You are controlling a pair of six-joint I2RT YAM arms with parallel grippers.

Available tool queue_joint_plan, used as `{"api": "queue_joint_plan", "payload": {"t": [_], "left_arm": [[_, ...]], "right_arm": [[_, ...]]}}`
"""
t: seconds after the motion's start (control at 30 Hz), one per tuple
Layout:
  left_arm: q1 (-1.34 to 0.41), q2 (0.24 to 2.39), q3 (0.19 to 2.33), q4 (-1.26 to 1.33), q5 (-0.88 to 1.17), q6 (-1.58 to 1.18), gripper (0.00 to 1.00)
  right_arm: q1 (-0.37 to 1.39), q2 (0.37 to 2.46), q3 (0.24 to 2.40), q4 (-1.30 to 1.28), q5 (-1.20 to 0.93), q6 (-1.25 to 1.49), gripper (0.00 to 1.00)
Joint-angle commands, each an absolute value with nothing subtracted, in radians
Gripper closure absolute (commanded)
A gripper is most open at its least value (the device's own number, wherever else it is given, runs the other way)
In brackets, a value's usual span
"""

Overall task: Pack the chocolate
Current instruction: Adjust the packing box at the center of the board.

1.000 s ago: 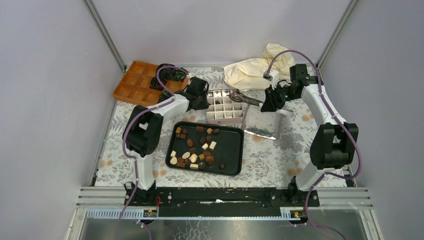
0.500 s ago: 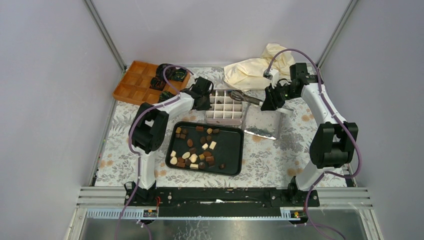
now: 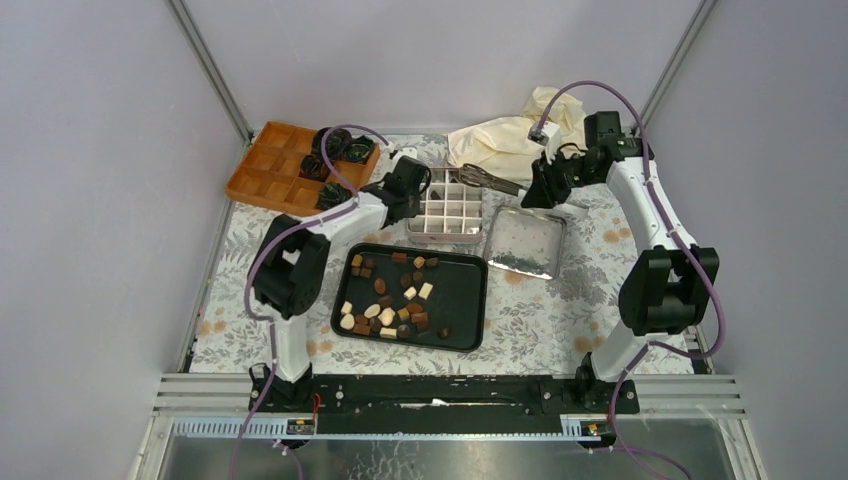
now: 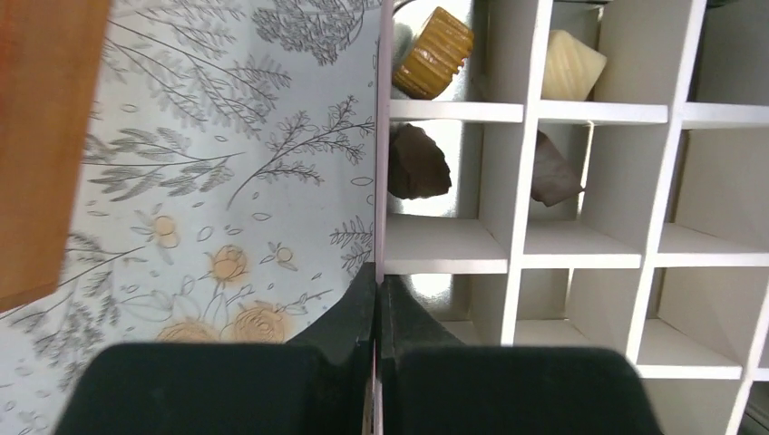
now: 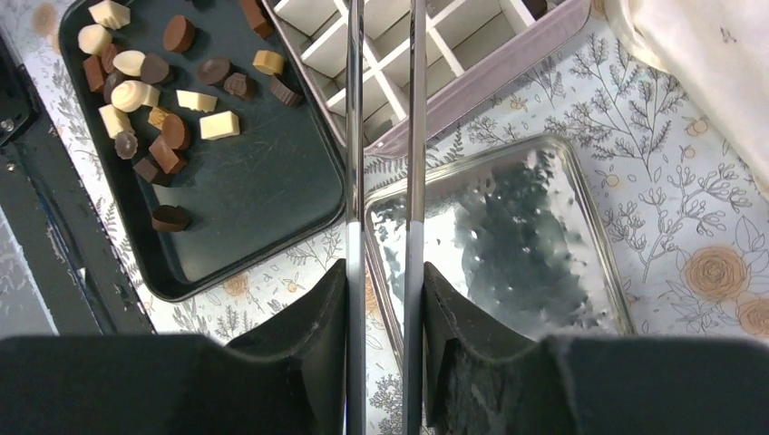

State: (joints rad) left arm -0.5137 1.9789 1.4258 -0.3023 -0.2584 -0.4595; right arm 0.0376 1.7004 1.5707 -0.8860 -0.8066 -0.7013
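Left gripper (image 4: 376,304) is pinched tight on the left wall of the white divider box (image 4: 512,245), which only has a few pieces in its far cells. Most of the chocolate (image 5: 218,125) sits loose on the black tray (image 5: 263,190) just in front of the box. Right gripper (image 5: 383,276) is clamped on metal tongs (image 5: 413,136) that reach out over the box. Shiny tin lid (image 5: 508,236) lies just beside the box. Orange tray (image 3: 262,170) with paper cups (image 3: 345,148) is back left, and a cream cloth (image 3: 500,145) is back right.
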Motion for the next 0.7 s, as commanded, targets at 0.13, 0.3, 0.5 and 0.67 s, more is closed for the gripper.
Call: {"api": "queue_joint_plan", "payload": {"t": [0.13,0.3,0.5,0.67], "left_arm": [[-0.639,1.723,1.16,0.258,-0.618,-0.272,1.0],[-0.661,1.71,1.114,0.31,-0.684,-0.249,1.0],[-0.661,1.749,1.151,0.239,-0.647,-0.301,1.0],[-0.642,1.862,1.282,0.028,-0.552,-0.403,1.0]], "right_arm": [[0.044,1.615,1.641,-0.971,-0.962,-0.806,1.0],[0.044,1.572,1.627,-0.982,-0.954,-0.83,0.99],[0.043,1.546,1.582,-0.948,-0.897,-0.816,0.99],[0.044,1.575,1.552,-0.881,-0.801,-0.746,0.98]]}}
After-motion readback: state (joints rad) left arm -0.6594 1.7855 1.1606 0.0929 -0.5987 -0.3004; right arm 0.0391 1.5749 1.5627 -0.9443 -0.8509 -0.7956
